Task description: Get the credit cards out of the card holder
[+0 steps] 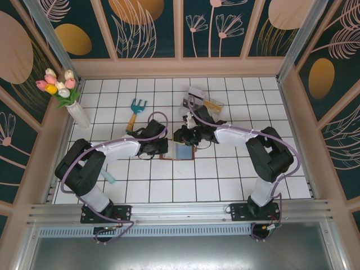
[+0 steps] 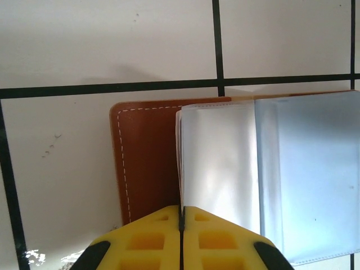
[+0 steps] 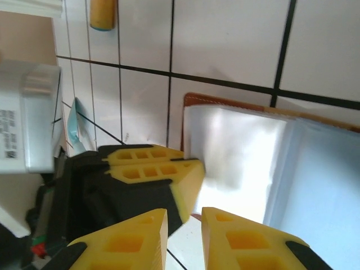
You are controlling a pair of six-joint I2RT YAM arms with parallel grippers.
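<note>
A white-tiled counter (image 1: pixel 225 180) with dark grout lines lies inside a boxed stall. Wood-framed wall panels (image 1: pixel 152 25), dark teal with pale flower patterns, close it on three sides. A metal rail (image 1: pixel 180 212) runs along the lower edge of the top view, where both arms are bolted.

At the upper left of that view a white vase (image 1: pixel 79 115) of tulips (image 1: pixel 58 84) stands against the wall. A teal-headed garden fork (image 1: pixel 135 112) lies above and left of centre, and a clear plastic box (image 1: pixel 203 101) lies to its right. A small pale-teal piece (image 1: pixel 108 177) lies by the left arm at lower left, too small to name.

The card holder (image 1: pixel 181 151) lies open and flat at the centre of the counter, brown leather underneath and blue-grey and clear pockets facing up. What the pockets hold cannot be told. Both arms reach in over it, and their dark wrists cover its upper and left edges from above.

The left hand (image 2: pixel 181 216) is clenched, its yellow fingertips pressed together at the holder's edge where the clear leaves meet the leather. Whether a leaf is nipped between them cannot be told. The right hand (image 3: pixel 184 216) sits just beside that edge, released, with a narrow gap between its fingers and nothing in it.
</note>
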